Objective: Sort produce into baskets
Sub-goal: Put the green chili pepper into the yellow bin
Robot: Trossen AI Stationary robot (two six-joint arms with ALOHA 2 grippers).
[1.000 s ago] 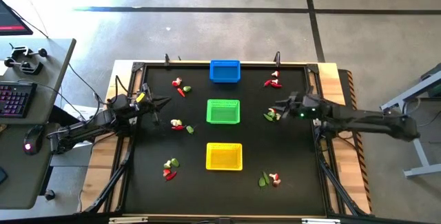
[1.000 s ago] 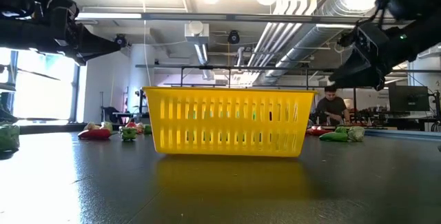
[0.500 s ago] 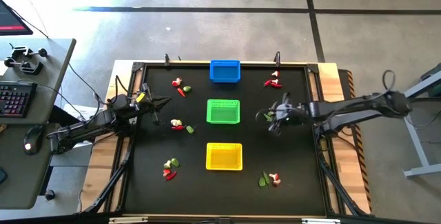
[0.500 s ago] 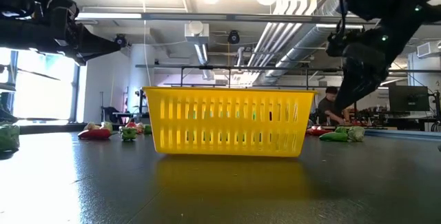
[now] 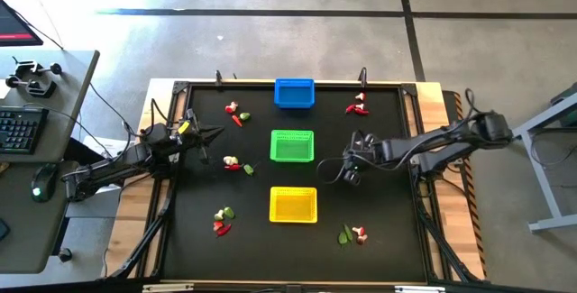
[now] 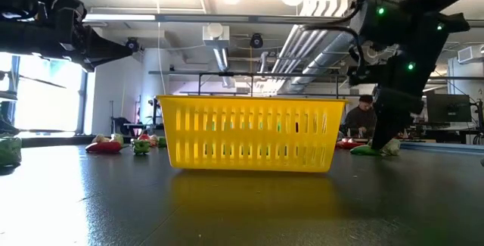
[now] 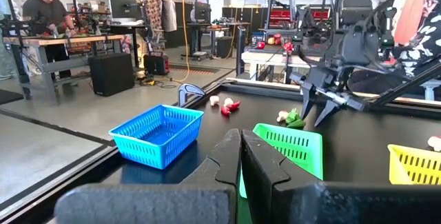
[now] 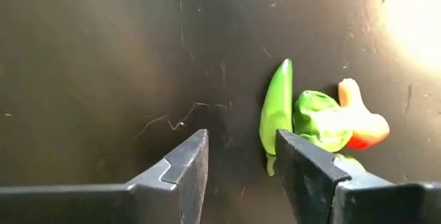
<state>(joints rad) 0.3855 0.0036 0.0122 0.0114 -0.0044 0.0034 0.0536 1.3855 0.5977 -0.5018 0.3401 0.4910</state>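
Note:
The blue basket [image 5: 294, 93], green basket [image 5: 292, 146] and yellow basket [image 5: 293, 205] stand in a row down the mat's middle. My right gripper [image 5: 345, 172] is right of the green basket. It points down at the mat, open and empty [image 8: 241, 148]. A slim green pod [image 8: 277, 114], a green leafy bit [image 8: 318, 120] and a red-and-white mushroom bit [image 8: 358, 117] lie on the mat just outside one finger [image 8: 303, 162]. My left gripper [image 5: 212, 133] is shut and empty [image 7: 241, 156], raised at the left side.
Other small produce heaps lie on the mat at far left [image 5: 236, 113], far right [image 5: 357, 106], middle left [image 5: 236, 162], near left [image 5: 222, 221] and near right [image 5: 353, 234]. A metal frame [image 5: 415, 122] rims the mat. A person [image 6: 364, 117] stands in the room behind.
My right gripper has moved toward the table's left and near edges, past the produce heap right of the green basket. It has tipped from nearly level to pointing down and has come low over the mat beside that heap.

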